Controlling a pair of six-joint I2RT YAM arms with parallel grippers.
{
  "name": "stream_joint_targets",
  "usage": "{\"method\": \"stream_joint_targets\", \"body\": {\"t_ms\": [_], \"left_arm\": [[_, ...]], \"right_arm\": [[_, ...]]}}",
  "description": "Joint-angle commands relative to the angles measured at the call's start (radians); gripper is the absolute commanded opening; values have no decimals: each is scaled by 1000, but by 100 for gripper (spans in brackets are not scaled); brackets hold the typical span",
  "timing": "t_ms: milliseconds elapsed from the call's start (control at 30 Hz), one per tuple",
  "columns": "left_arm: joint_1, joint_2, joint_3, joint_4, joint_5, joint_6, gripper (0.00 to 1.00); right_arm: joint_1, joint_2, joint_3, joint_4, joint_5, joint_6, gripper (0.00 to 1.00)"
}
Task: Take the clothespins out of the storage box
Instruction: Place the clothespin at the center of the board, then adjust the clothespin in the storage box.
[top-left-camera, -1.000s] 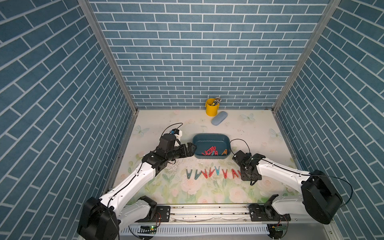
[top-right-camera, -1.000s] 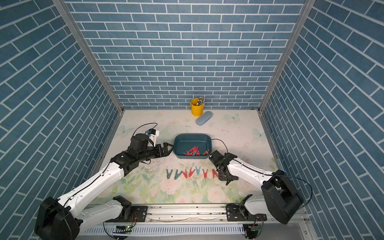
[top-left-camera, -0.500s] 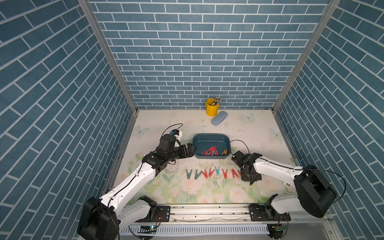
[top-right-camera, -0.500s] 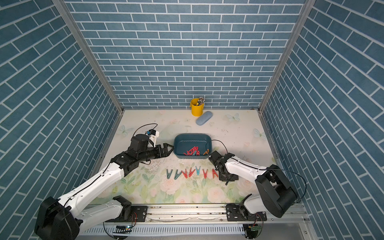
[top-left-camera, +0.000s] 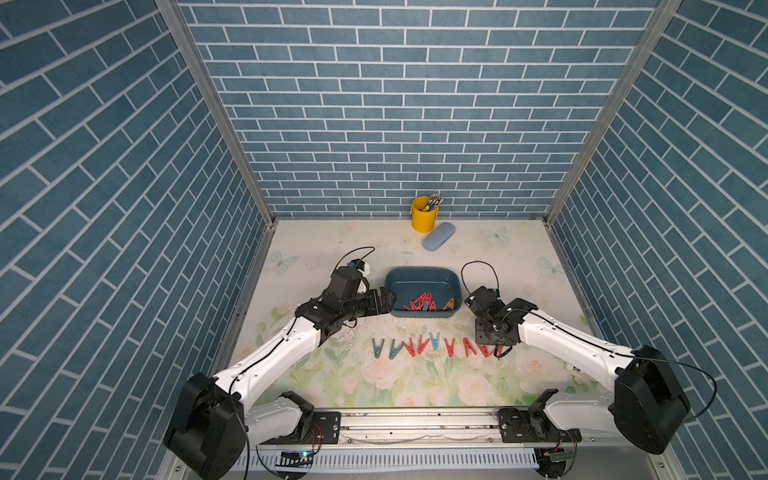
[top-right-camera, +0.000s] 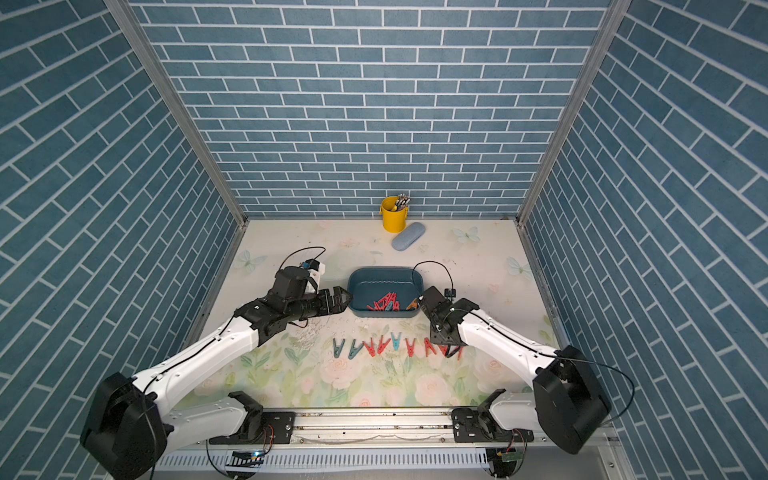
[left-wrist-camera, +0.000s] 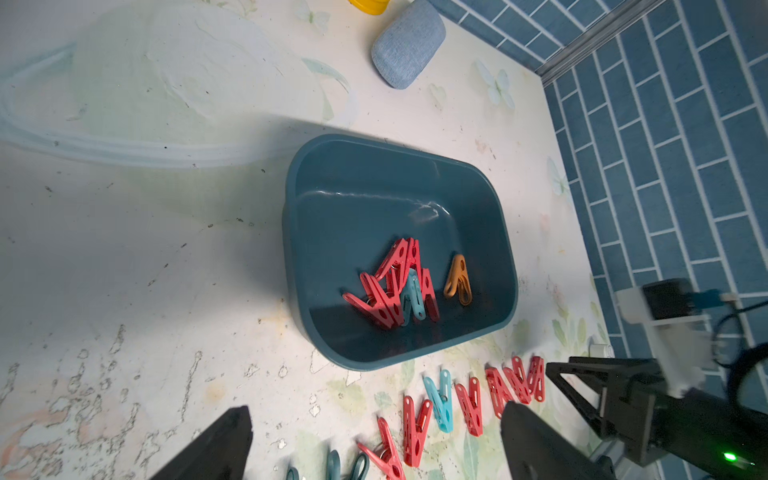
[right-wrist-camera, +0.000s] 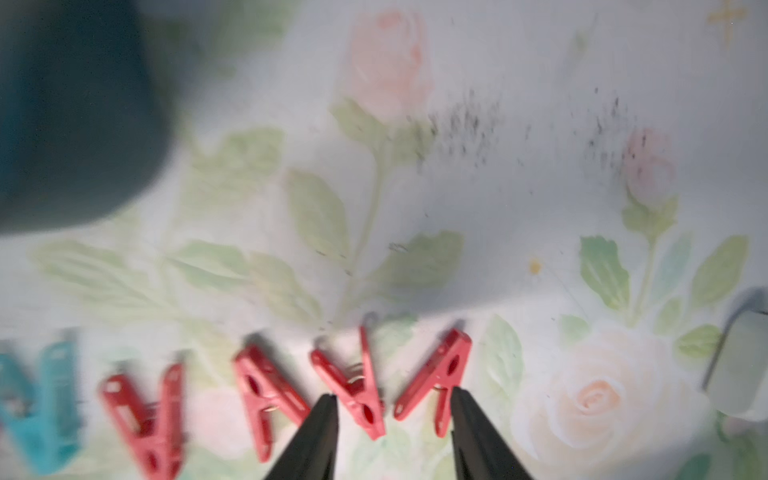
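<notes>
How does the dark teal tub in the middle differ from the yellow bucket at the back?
The storage box is dark teal, shallow and rectangular; the yellow bucket is an upright cylinder. The storage box holds clothespins, mostly red; the yellow bucket holds thin grey pens. The storage box sits in the middle of the table; the yellow bucket stands at its far edge. Both are open-topped containers.

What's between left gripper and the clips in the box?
Just the near end wall of the storage box and bare box floor before the clothespins, in both top views; left gripper jaws open.
</notes>
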Motion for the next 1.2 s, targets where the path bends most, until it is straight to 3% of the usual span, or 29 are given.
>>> {"method": "stream_joint_targets", "body": {"t_ms": [0, 367, 833, 1167], "left_arm": [[-42, 52, 72, -7, -65, -9, 99], [-189, 338, 326, -125, -240, -12, 90], [-273, 772, 649, -300, -422, 108, 87], [-265, 903, 724, -352, -517, 112, 80]], "right_arm": [[-3, -54, 23, 125, -52, -74, 60], [-27, -93, 24, 389, -150, -150, 99], [-155, -84, 27, 461, -233, -188, 99], [-176, -92, 22, 464, -254, -194, 99]]}}
